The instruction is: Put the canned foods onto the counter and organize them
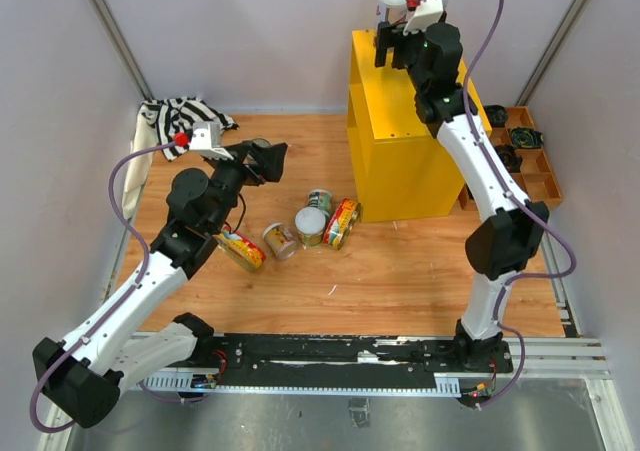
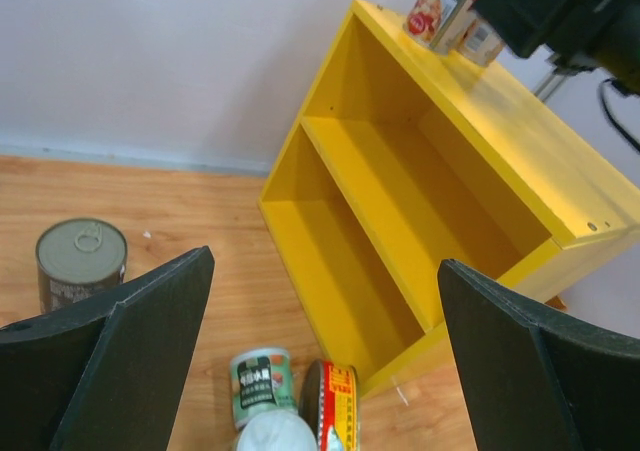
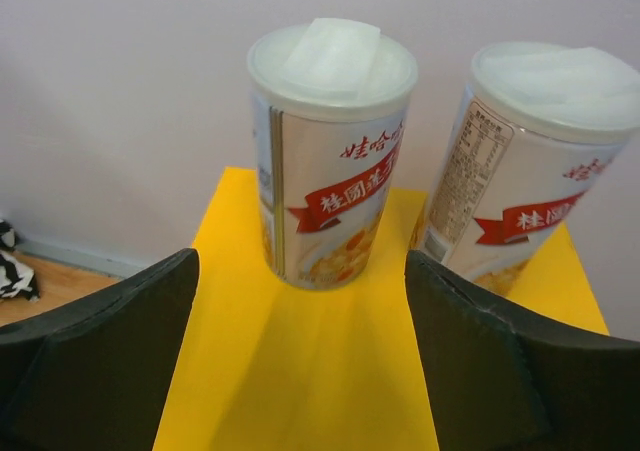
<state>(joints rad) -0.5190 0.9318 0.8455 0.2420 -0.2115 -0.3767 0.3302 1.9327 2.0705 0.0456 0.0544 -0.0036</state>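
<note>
Right wrist view: two silver cylindrical cans with white plastic lids, the left one [image 3: 330,161] and the right one [image 3: 530,161], stand upright and close together at the back of the flat top of the tall bright yellow box cabinet [image 3: 300,371]. The right hand [image 1: 392,53] hovers before them, spread wide and holding nothing, with the left can framed between its dark fingers [image 3: 100,361].

Below, on the brown wooden bench [image 1: 400,271] beside the cabinet's open shelves, more cans sit in a cluster:
- a green-labelled can [image 1: 319,201] on its side
- a white-lidded can [image 1: 310,221]
- a yellow-and-red can [image 1: 341,223] on its side
- a beige can [image 1: 279,240] tipped over
- another yellow-and-red can [image 1: 241,251] lying by the left arm

A dark can with a metal pull-tab top [image 2: 82,261] stands apart from them. The left hand [image 1: 272,159] hangs above the bench, wide open and empty.
</note>
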